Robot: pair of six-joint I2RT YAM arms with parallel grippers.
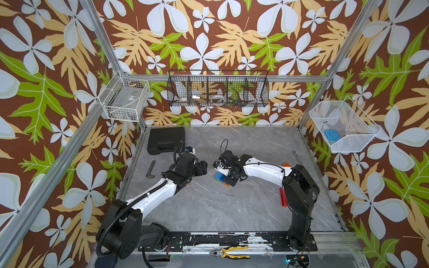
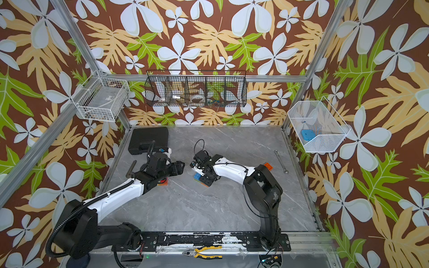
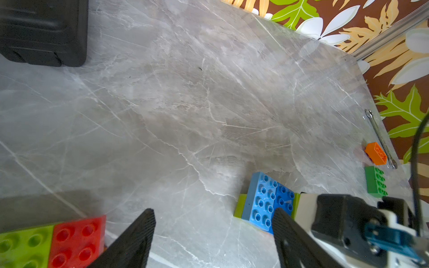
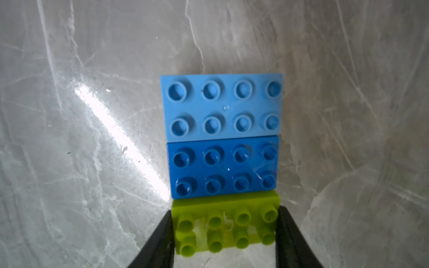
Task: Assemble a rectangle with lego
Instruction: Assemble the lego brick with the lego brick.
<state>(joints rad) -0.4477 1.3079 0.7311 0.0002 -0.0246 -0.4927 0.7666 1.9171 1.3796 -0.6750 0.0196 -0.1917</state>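
In the right wrist view my right gripper [image 4: 224, 229] is shut on a lime lego brick [image 4: 222, 222], one finger on each short end. A dark blue brick [image 4: 222, 167] and a light blue brick [image 4: 221, 106] lie joined in a row beyond it on top of lime and orange bricks. Both top views show this group [image 1: 219, 176] mid-table under the right gripper [image 1: 227, 178]. My left gripper [image 3: 213, 211] is open over bare table, left of the group; its fingers hold nothing. A joined lime-and-red pair [image 3: 76, 241] lies beside it. Loose orange [image 3: 376, 153] and green [image 3: 376, 182] bricks lie farther right.
A black case [image 1: 166, 139] sits at the back left and a dark angled tool [image 1: 151, 169] near the left edge. A wrench [image 2: 281, 161] lies by the right wall and a red piece [image 1: 282, 197] beside the right arm's base. Pliers [image 1: 232, 253] rest on the front rail.
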